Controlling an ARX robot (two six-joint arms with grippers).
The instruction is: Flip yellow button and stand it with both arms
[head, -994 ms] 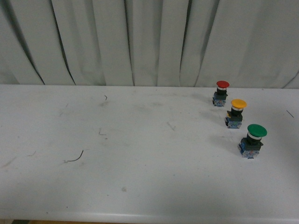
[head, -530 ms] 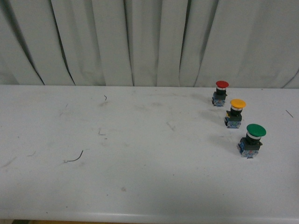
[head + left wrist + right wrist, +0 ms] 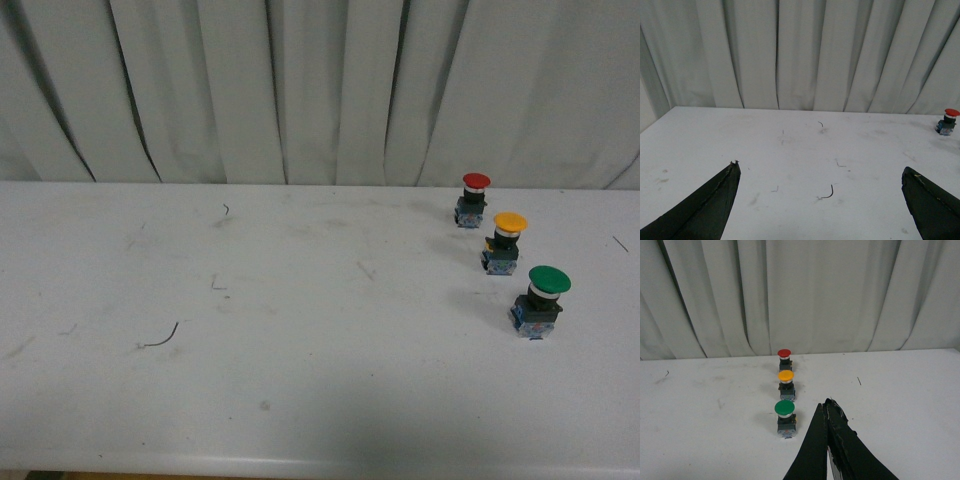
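The yellow button [image 3: 506, 240] stands upright, cap up, on the white table at the right, between a red-capped button [image 3: 473, 197] and a green-capped one [image 3: 541, 299]. In the right wrist view the yellow button [image 3: 785, 380] is the middle of the row. My right gripper [image 3: 827, 404] is shut with nothing in it, its tips a little way beside the green button [image 3: 785, 417] and short of the yellow one. My left gripper [image 3: 820, 170] is open and empty over the table's left part, far from the buttons. Neither arm shows in the front view.
A small dark curved wire scrap [image 3: 160, 338] lies on the table [image 3: 300, 330] at the left, also between my left fingers as a wire scrap [image 3: 827, 192]. The red button [image 3: 948, 120] shows far off in the left wrist view. A pale curtain [image 3: 300, 90] hangs behind the table.
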